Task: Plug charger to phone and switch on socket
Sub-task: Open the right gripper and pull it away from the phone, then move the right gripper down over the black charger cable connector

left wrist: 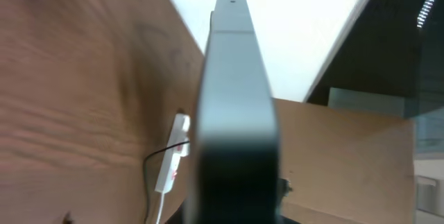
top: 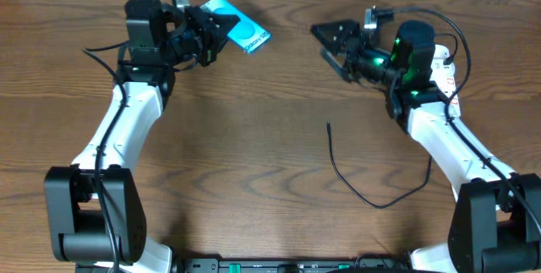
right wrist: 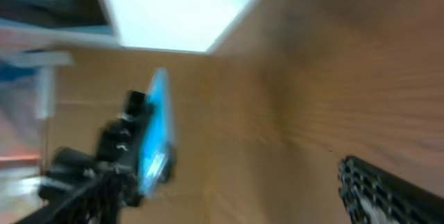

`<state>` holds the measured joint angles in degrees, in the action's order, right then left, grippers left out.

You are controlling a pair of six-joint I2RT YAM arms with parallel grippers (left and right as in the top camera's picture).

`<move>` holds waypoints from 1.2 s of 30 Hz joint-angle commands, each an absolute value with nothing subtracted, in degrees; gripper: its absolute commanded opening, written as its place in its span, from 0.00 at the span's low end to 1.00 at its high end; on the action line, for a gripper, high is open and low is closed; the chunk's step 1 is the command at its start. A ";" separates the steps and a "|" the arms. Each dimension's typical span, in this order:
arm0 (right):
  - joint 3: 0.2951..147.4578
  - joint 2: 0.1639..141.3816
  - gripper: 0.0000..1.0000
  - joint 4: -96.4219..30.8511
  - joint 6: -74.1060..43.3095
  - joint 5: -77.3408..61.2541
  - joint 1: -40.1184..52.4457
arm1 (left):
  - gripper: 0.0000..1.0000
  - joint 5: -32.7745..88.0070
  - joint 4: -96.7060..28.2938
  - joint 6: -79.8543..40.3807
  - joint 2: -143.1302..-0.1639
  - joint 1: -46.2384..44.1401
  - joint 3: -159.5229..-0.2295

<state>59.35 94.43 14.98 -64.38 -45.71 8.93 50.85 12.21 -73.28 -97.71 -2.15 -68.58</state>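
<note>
**White limbs, black joints**

The left arm (top: 127,129) and right arm (top: 448,138) share one build: white links between black joint housings, on boxy black bases. Thin black cables run along each. The right arm's wrist glows green, with a red-marked white socket strip beside it. The left gripper (top: 218,32) and right gripper (top: 331,49) are black, and one right finger (right wrist: 381,193) has a ribbed face.

Seen edge-on, the blurred phone (left wrist: 232,113) fills the middle of the left wrist view and leaves the socket (left wrist: 175,156) in sight to its left, while motion blur smears the right wrist view.
</note>
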 commanded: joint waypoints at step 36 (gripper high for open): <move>68.51 91.02 0.99 -52.90 -31.68 0.56 22.98 | 0.07 57.87 -3.97 -49.91 -98.43 -4.12 -68.66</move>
<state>68.42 88.60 -53.01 -31.00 -1.39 22.70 54.83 -4.51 -51.57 -97.73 -3.66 -68.58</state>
